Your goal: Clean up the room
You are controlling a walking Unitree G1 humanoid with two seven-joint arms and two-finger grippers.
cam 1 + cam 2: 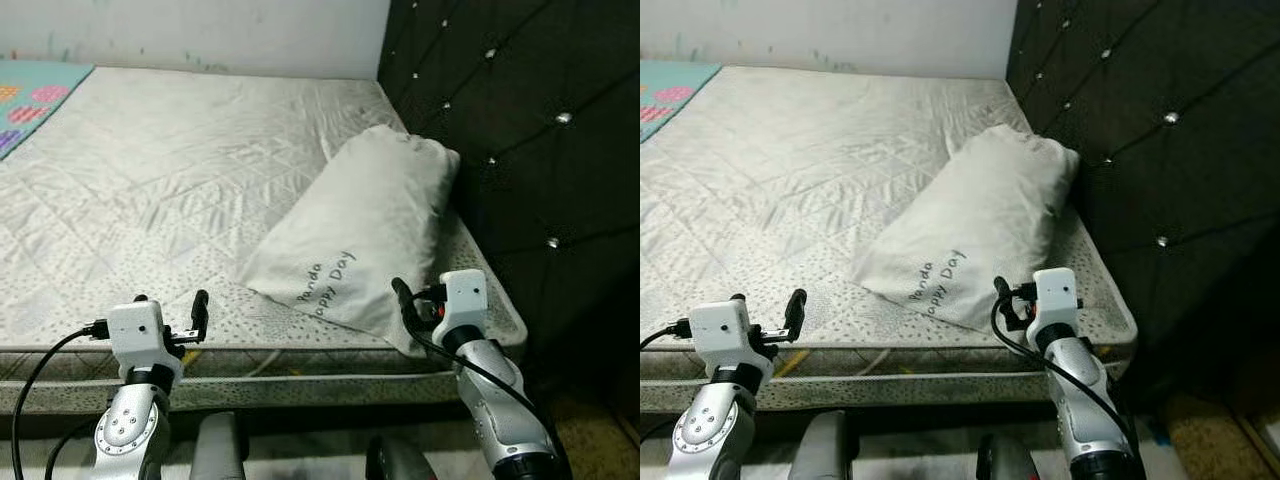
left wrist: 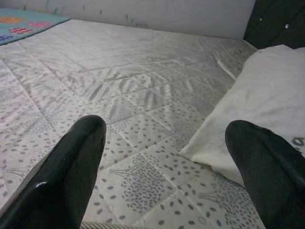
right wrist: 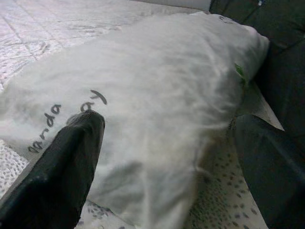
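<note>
The pillow (image 1: 360, 225) at the bed's (image 1: 150, 200) head corner is soft, probably light; both grippers, left (image 1: 170, 315) and right (image 1: 420, 300), gape, so pinch its near end.

The mattress (image 1: 180, 180) spreads ahead from ten to one o'clock, with the wall (image 1: 200, 25) behind it at twelve. The pillow (image 1: 360, 230) lies on its right part, at about one o'clock, its far end just beside the headboard (image 1: 520, 130), which stands along the mattress's right side at two o'clock. A blanket (image 1: 30, 100) lies on the far left corner, at ten o'clock, well apart from the pillow.
</note>
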